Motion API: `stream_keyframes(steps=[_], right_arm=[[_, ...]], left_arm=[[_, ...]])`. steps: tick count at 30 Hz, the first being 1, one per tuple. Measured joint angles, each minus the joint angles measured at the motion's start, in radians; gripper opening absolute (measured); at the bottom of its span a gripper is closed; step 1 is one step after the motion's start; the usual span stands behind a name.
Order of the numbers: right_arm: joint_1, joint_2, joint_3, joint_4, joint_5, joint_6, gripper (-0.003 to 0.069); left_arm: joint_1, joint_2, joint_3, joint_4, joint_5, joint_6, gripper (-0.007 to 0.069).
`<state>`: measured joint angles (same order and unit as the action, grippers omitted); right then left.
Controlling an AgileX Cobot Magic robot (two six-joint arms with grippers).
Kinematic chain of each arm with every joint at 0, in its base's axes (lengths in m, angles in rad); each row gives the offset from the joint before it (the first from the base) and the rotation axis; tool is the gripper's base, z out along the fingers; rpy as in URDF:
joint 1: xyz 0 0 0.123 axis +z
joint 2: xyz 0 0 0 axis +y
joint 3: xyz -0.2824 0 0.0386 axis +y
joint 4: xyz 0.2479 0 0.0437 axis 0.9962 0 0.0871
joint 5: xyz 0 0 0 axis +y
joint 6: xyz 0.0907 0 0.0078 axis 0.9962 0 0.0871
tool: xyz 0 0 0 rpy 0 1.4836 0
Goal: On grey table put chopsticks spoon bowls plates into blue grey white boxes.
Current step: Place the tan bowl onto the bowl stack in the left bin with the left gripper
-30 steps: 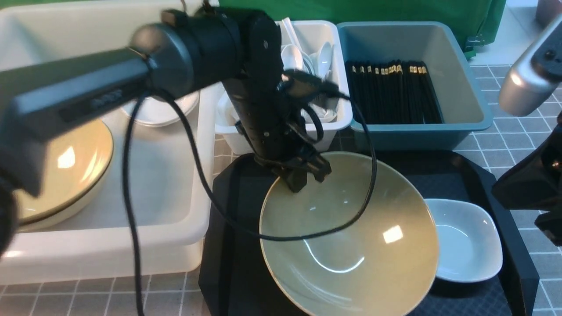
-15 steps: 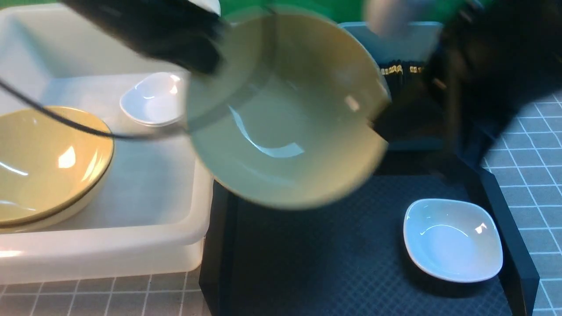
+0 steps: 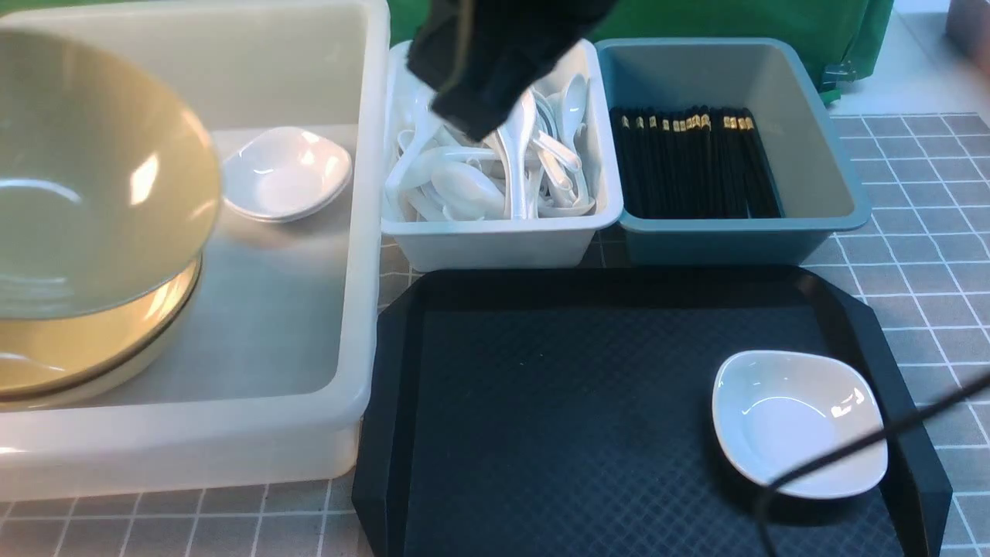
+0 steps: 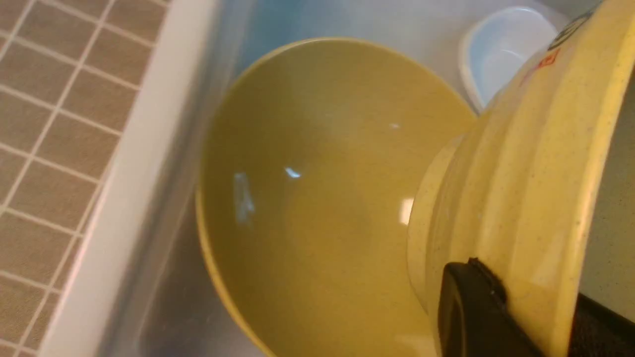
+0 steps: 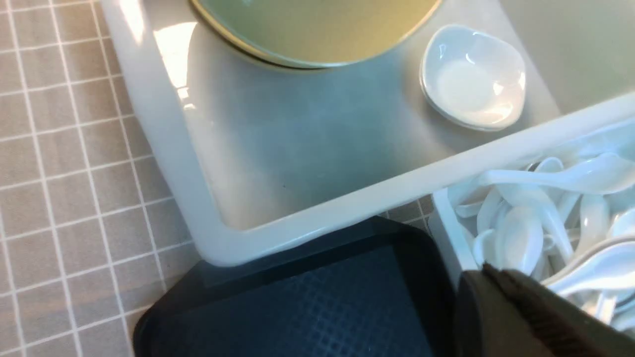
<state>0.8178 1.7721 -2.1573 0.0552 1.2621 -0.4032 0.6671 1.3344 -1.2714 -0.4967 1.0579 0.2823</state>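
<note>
Between the fingers of the left pincer (image 4: 526, 290) sits the rim of a pale olive bowl (image 3: 85, 178). One black finger (image 4: 469, 307) presses on its outer wall and the other lies inside, so this pincer is pinching the bowl. The bowl hangs tilted; whether it touches what lies under it I cannot tell. Directly below that pincer a stack of yellow bowls (image 3: 93, 348) rests in the large white box (image 3: 340, 433). Beyond the pincer, in the same box, lie stacked small white dishes (image 3: 286, 174).

The right pincer (image 5: 501, 287) has its dark fingers pressed together, and I can make out nothing between them. It hovers over the near corner of the spoon box (image 3: 495, 244), with the heap of white spoons (image 3: 479, 182) just beneath and beside it. In the front view the right arm (image 3: 503, 54) is a dark blur above this box. To the right of that pincer stands the blue-grey box (image 3: 843, 193), with black chopsticks (image 3: 696, 166) laid side by side in it.

Nearer the robot than the right pincer, a black tray (image 3: 557, 433) lies on the grey tiled counter (image 3: 928, 193). It carries a single white dish (image 3: 797, 418) near its right edge, well apart from both pincers. A thin black cable (image 3: 851, 445) crosses over that dish.
</note>
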Motion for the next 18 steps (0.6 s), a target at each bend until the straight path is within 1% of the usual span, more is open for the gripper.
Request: stream_keyframes(steps=[5, 12, 14, 17, 18], right_arm=[[0.000, 0.019, -0.010, 0.001, 0.001, -0.020, 0.0034], [0.000, 0.019, -0.011, 0.001, 0.003, -0.036, 0.0034], [0.000, 0.019, -0.011, 0.001, 0.003, -0.036, 0.0034], [0.000, 0.019, -0.011, 0.001, 0.003, -0.036, 0.0034], [0.000, 0.019, -0.011, 0.001, 0.003, -0.037, 0.0034]], left_arm=[[0.003, 0.089, 0.052, -0.041, -0.071, 0.013, 0.0005], [0.003, 0.197, 0.058, -0.045, -0.139, 0.033, 0.0023], [0.003, 0.217, 0.058, -0.048, -0.150, 0.050, 0.0050], [0.002, 0.239, 0.058, -0.034, -0.149, 0.066, 0.0139], [-0.001, 0.243, 0.058, -0.010, -0.144, 0.070, 0.0187]])
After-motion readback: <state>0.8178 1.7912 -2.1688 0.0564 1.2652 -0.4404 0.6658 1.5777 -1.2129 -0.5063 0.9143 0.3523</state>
